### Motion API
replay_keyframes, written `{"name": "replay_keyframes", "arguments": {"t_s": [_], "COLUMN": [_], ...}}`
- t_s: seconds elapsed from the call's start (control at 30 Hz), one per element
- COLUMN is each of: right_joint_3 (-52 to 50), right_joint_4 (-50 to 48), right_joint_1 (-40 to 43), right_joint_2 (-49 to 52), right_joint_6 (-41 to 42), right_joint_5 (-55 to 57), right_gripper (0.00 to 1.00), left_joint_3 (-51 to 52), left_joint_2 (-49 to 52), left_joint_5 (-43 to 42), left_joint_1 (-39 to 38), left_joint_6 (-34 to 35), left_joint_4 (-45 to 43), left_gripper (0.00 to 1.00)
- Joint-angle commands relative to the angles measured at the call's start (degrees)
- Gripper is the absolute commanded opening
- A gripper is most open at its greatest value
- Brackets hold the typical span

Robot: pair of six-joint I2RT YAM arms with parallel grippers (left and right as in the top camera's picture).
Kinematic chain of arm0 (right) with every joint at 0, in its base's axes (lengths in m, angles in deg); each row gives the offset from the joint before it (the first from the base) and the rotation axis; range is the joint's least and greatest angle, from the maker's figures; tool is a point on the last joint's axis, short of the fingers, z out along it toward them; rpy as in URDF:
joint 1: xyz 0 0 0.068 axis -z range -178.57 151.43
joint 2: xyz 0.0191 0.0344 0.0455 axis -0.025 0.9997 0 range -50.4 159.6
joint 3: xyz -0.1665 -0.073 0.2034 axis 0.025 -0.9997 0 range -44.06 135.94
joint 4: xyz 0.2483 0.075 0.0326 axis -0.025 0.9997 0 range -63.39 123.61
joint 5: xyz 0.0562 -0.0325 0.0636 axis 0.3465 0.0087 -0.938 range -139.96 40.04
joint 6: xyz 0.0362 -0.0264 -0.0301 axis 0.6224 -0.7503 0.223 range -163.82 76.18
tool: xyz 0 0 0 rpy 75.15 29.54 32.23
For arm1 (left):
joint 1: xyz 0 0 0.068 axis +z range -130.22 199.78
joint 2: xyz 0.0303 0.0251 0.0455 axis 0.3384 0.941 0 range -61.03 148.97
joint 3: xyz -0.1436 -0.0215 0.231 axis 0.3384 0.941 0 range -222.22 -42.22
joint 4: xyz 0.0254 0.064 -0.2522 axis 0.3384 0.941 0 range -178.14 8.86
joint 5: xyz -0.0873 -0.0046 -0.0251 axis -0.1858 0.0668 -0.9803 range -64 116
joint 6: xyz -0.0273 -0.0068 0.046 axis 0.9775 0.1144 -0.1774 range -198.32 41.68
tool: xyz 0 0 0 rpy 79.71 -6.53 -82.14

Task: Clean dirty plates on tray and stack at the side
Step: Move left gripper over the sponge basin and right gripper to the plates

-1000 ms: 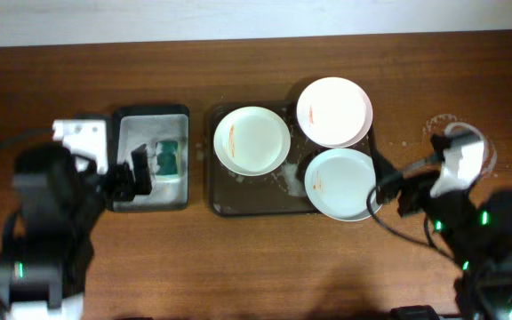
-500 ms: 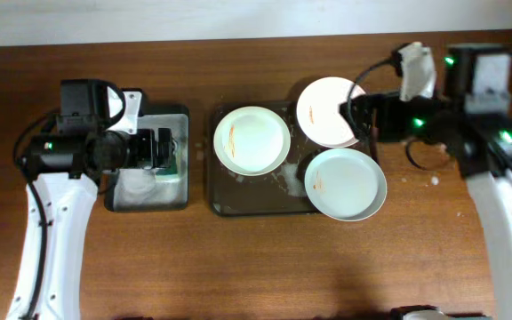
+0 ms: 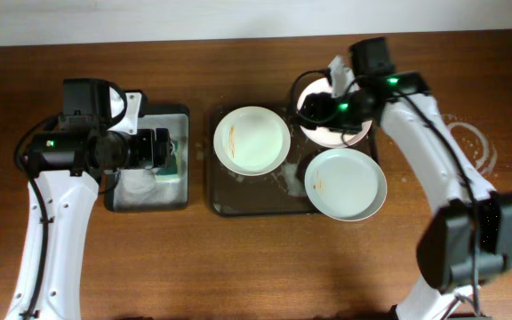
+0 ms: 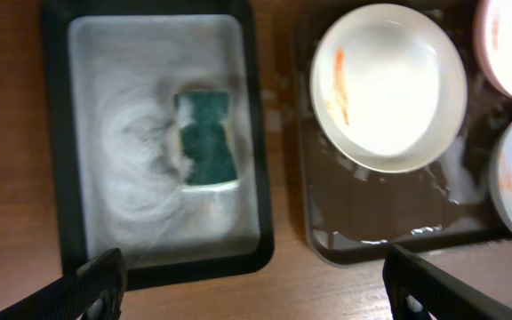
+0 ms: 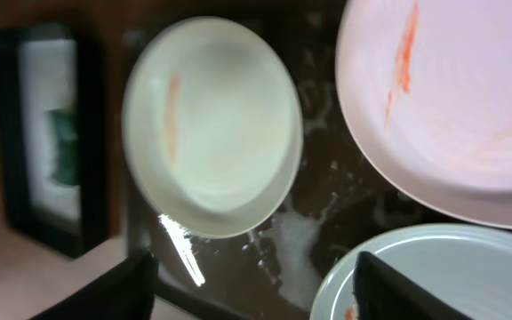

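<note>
Three white plates lie on the dark tray (image 3: 256, 203): one at the left (image 3: 252, 140), one at the back right (image 3: 352, 133) partly under my right arm, one at the front right (image 3: 346, 184). Each has an orange smear. My right gripper (image 3: 308, 107) hovers open and empty over the back-right plate's left edge. In the right wrist view its open gripper (image 5: 256, 298) looks down on the left plate (image 5: 212, 124), the back-right plate (image 5: 452, 98) and the wet tray (image 5: 327, 222). My left gripper (image 3: 165, 151) is open and empty above the green sponge (image 4: 207, 138).
A smaller black tray (image 3: 146, 201) at the left holds white foam and the sponge (image 3: 169, 158). Foam and water lie on the big tray between the plates (image 3: 284, 182). Wet ring marks show on the table at the right (image 3: 469, 142).
Both arms have lowered. The left one has stopped over the sponge tray. The right arm has swung left from the table's right side to over the back-right plate.
</note>
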Motion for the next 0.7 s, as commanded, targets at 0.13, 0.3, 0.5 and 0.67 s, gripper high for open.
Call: {"name": "replay_keyframes", "arguments": {"t_s": [0.13,0.3,0.5,0.67], "right_joint_3": [0.96,0.96,0.85,0.72], "right_joint_4": [-5.16,-7.54,-8.39,-10.27], "right_joint_1": [-4.63,-6.43,-7.98,-8.83], "right_joint_2": [6.95,10.27,13.25,15.50], "right_joint_6": [7.80,11.26,12.90,13.14], "right_joint_5": [8.39,11.41,14.10,14.14], "right_gripper": [0.45,0.41,0.34,0.33], "left_joint_3": [-1.33,-1.33,-1.33,-1.33], "left_joint_2": [3.72,6.38,6.88,8.66], "left_joint_5": [3.91,3.58,3.56,3.41], "left_joint_1": [2.38,4.20,7.10,7.10], "left_joint_6": [9.09,9.09,9.09,9.05], "left_joint_4": [0.04,-0.09,-1.49,-2.84], "left_gripper": [0.91,0.96,0.99,0.99]}}
